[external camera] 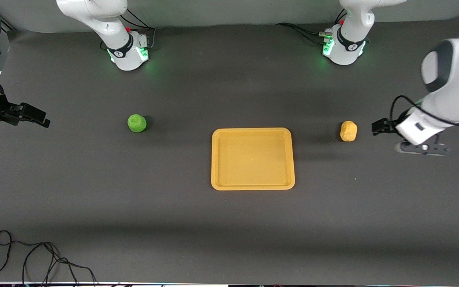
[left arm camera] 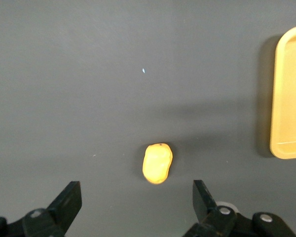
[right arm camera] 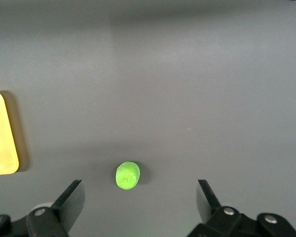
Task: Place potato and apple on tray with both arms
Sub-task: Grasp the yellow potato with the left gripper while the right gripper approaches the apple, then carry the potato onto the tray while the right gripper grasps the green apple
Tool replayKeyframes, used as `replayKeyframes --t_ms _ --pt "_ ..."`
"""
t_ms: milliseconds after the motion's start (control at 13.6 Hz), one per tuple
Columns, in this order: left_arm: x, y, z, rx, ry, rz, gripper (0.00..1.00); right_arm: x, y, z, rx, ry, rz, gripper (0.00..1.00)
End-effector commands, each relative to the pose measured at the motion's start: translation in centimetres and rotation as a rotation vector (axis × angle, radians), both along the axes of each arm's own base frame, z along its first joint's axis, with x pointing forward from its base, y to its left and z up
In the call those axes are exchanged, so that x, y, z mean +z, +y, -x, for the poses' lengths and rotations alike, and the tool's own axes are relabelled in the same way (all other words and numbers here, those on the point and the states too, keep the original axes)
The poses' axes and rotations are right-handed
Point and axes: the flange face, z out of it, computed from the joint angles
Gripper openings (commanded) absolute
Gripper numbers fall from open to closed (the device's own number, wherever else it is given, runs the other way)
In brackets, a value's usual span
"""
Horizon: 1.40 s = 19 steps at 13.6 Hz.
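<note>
A flat rectangular yellow-orange plastic tray (external camera: 253, 158) with rounded corners and a low raised rim lies on the dark grey tabletop (external camera: 229, 223), about midway between the two arms' ends, with nothing in it. The small oval yellow-orange potato (external camera: 348, 131) with a matte bumpy surface rests on the tabletop toward the left arm's end, well apart from the tray and level with its edge farther from the front camera. The small round bright-green apple (external camera: 137, 123) with a rough skin sits toward the right arm's end, also well apart from the tray and a little farther from the front camera than the potato.

The left end effector (left arm camera: 137, 201) hangs over the tabletop just beside the potato, its black fingers spread wide and holding nothing. The right end effector (right arm camera: 140, 199) is over the tabletop at the right arm's end, well away from the apple, its fingers likewise spread wide and holding nothing
</note>
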Motion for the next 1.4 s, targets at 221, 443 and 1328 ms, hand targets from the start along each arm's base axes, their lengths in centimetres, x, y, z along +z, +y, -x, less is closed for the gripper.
replayKeyframes --t_ms 221,443,1328 --pt "-14.1 -1.0 7.1 -0.024 0.048 0.008 1.00 -2.1 2.6 7.3 0.057 -0.032 0.000 1.00" --pt "-17.5 -1.9 7.3 -0.072 0.074 0.020 1.00 -4.2 4.4 11.8 0.042 -0.013 -0.004 1.00" --pt "-16.0 -3.1 5.8 -0.044 0.136 0.011 0.48 -15.5 9.0 17.1 0.110 -0.079 0.004 1.00"
